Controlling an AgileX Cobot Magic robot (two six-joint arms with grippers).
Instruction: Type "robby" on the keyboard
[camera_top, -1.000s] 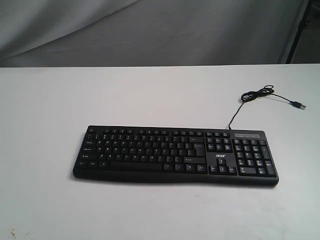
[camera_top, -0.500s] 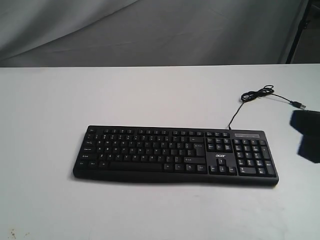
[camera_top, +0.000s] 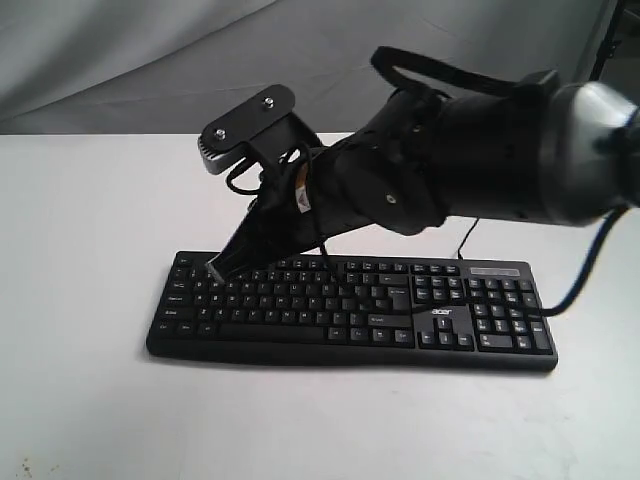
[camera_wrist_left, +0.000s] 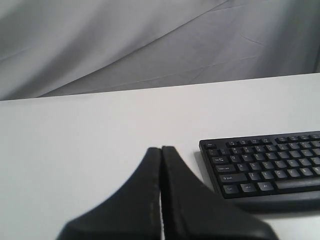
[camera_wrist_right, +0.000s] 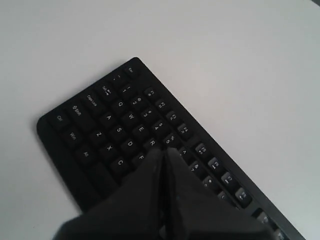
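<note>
The black keyboard (camera_top: 350, 310) lies flat on the white table, number pad to the right. My right arm reaches across it from the right. In the exterior view my right gripper (camera_top: 214, 270) points down at the upper left key rows. The right wrist view shows this gripper (camera_wrist_right: 165, 150) shut and empty, its tips just beside the R key (camera_wrist_right: 151, 143) of the keyboard (camera_wrist_right: 115, 130). Whether the tips touch a key I cannot tell. My left gripper (camera_wrist_left: 161, 148) is shut and empty over bare table, left of the keyboard's (camera_wrist_left: 265, 165) left end. It is out of the exterior view.
The white table (camera_top: 90, 200) runs wide on all sides of the keyboard. A grey cloth (camera_top: 150, 60) hangs behind the table. A short piece of the thin black cable (camera_top: 465, 240) shows behind the keyboard; the right arm hides the rest.
The right arm has swung in from the right edge and now stretches over the keyboard to its left half. The keyboard has not moved.
</note>
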